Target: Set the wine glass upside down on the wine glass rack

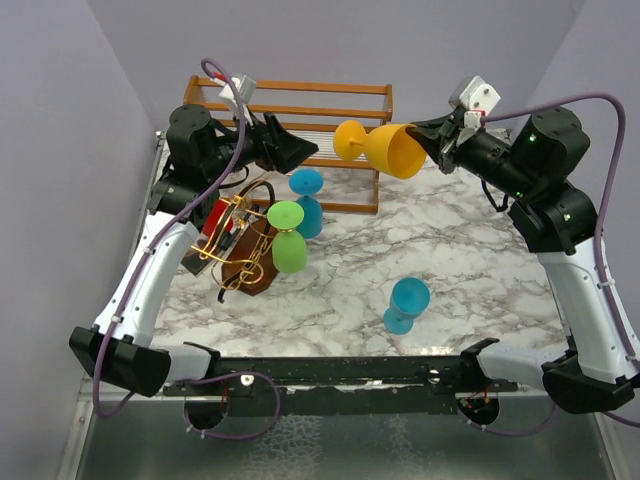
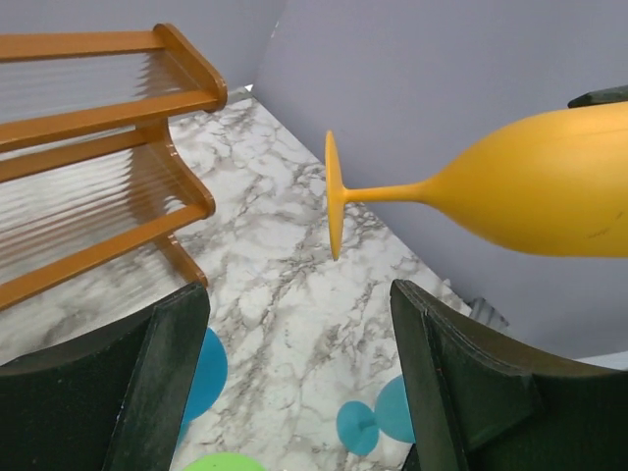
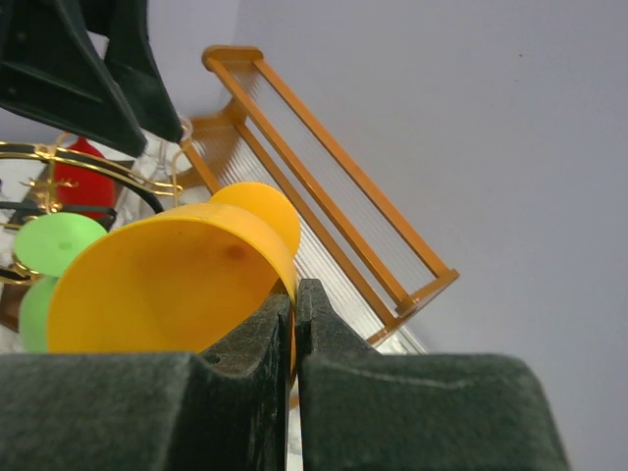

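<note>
A yellow wine glass point(image 1: 385, 148) is held level in the air, its foot pointing left. My right gripper point(image 1: 428, 135) is shut on its rim, one finger inside the bowl, as the right wrist view point(image 3: 167, 285) shows. My left gripper point(image 1: 305, 150) is open and empty, just left of the glass's foot; the left wrist view shows the glass point(image 2: 530, 186) ahead of and above its fingers. The gold wire wine glass rack point(image 1: 240, 235) on its dark wooden base stands below the left arm. A green glass point(image 1: 288, 235) and a red glass point(image 1: 215, 218) hang on it.
An orange-brown slatted wooden frame point(image 1: 300, 95) stands at the back of the marble table. One blue glass point(image 1: 306, 200) is in front of it, close to the rack. Another blue glass point(image 1: 405, 305) stands upright at the right front.
</note>
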Controlling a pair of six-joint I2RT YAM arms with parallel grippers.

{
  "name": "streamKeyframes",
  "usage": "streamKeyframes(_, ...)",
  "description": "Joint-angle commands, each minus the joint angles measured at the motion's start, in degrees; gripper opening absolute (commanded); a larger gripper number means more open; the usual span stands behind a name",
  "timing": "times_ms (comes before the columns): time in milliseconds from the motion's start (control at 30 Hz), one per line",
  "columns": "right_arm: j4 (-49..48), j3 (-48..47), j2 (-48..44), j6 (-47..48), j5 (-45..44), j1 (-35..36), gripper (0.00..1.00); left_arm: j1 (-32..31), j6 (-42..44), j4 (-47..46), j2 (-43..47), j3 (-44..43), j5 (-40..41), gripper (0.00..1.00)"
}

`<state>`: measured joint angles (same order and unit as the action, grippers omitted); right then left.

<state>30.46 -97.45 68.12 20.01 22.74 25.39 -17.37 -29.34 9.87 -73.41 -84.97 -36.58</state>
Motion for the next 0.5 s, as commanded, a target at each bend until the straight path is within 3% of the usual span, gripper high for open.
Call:
streamKeyframes(0,-3.89,-0.76,-0.04,-5.23,5.49,-0.25,0.01,-1.39,-6.31,-7.37,-1.6,1.38,-4.28,0.76)
streamKeyframes(167,-4.14,-1.34,1.42,-6.51,7.59,-0.25,0.01,-2.92,-7.19,-8.81,-2.08,3.15,-4.73,0.74)
streamKeyframes(467,-4.22,-0.96,1.58,-6.21,9.45,-0.25,0.01,-3.56,-7.12,-8.83,-2.53,4.29,-4.6,0.4)
